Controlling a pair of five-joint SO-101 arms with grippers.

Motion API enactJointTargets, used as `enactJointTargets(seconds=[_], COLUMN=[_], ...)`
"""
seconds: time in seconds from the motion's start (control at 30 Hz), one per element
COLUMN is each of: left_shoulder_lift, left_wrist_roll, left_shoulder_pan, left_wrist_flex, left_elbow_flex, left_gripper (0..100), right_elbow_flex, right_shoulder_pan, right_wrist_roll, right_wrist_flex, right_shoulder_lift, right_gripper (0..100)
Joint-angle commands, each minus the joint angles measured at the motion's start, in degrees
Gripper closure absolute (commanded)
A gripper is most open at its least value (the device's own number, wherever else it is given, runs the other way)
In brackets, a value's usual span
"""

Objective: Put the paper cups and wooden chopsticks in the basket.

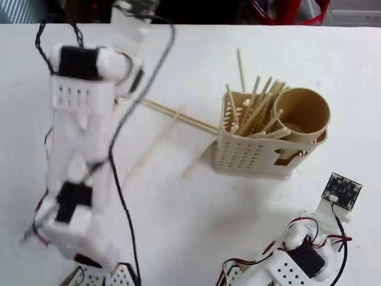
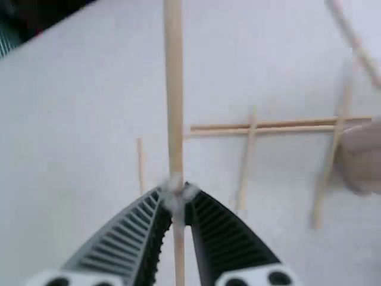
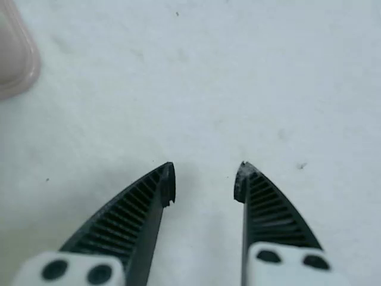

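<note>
A cream slotted basket (image 1: 250,156) stands right of the table's middle. It holds several wooden chopsticks (image 1: 253,110) and a tan paper cup (image 1: 303,110). Four loose chopsticks lie just left of it: a pair (image 1: 178,116), a single (image 1: 153,148) and a short one (image 1: 199,158). My left gripper (image 2: 175,193) is shut on one chopstick (image 2: 173,89), which sticks out past its fingertips above the table. More loose chopsticks (image 2: 268,126) lie beyond it. My right gripper (image 3: 205,179) is open over bare table, with the basket's corner (image 3: 15,53) off to one side.
The left arm (image 1: 77,149) stretches along the table's left side, trailing a black cable (image 1: 122,196). The right arm (image 1: 297,262) sits at the near right corner, in front of the basket. The white tabletop (image 1: 196,220) lies open between the arms.
</note>
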Motion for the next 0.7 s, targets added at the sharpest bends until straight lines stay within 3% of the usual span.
enactJointTargets(seconds=[0.0,0.1,0.23,0.5,0.57,0.67], left_shoulder_lift=[-26.42,-35.56,-40.22,-40.13,-40.13,-40.04], left_wrist_roll=[1.67,1.67,1.76,1.41,1.58,1.67], left_shoulder_pan=[15.08,23.78,32.04,38.46,39.16,39.25], left_wrist_flex=[-3.25,-11.25,-28.22,-69.36,-74.99,-76.57], left_elbow_flex=[9.14,15.56,26.2,50.99,55.21,57.85], left_gripper=[98,98,98,98,98,98], right_elbow_flex=[0.53,0.53,0.53,0.53,0.53,0.53], right_shoulder_pan=[-0.4,-0.4,-0.22,-0.22,-0.22,-0.31], right_wrist_roll=[0.09,0.09,0.09,0.09,0.09,0.09], right_wrist_flex=[-0.92,-0.92,-0.92,-0.92,-0.92,-0.92], right_shoulder_lift=[-0.31,-0.31,-0.31,-0.31,-0.31,-0.31], right_gripper=[82.3,82.3,82.3,82.3,82.4,82.4])
